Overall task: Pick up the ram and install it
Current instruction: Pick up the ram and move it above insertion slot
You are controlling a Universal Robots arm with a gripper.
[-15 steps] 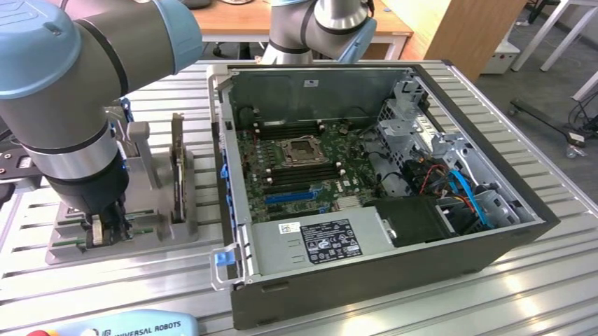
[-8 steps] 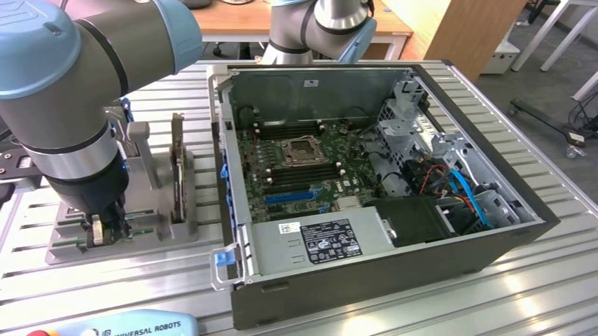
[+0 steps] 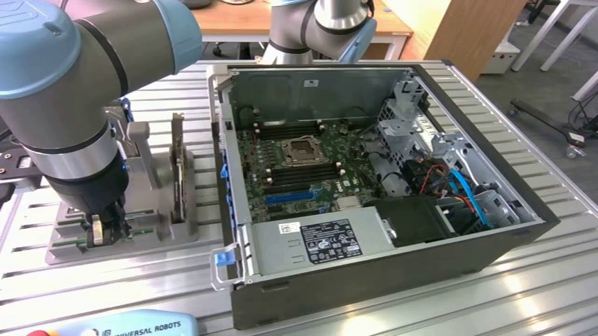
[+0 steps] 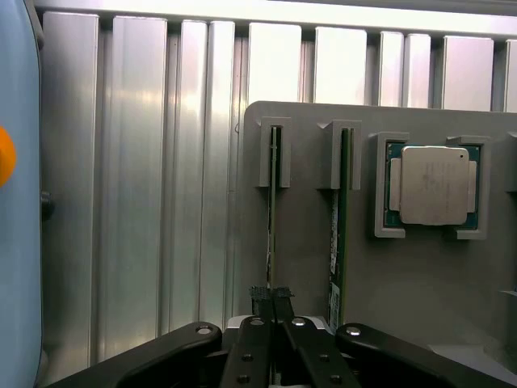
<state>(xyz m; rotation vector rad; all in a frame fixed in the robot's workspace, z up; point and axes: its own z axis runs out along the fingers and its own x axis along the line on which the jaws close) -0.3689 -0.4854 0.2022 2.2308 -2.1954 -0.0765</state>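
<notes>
We find the black two-fingered gripper [image 4: 272, 297] pinched shut on the long, thin green ram [image 4: 273, 210], which stands on edge in the grey slotted holder [image 4: 303, 234]. Its long axis runs straight away from the fingertips.

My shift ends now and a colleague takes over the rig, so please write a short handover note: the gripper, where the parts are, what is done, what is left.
Gripper: shut on the middle of the ram.
Ram: stands on edge in its slot of the grey holder, beside the open computer case.
Other parts: a second memory stick stands in the next slot, and a processor chip lies in its pocket.
Done: the ram is gripped.
Left: it is not yet lifted out of the holder, nor installed on the motherboard.
</notes>
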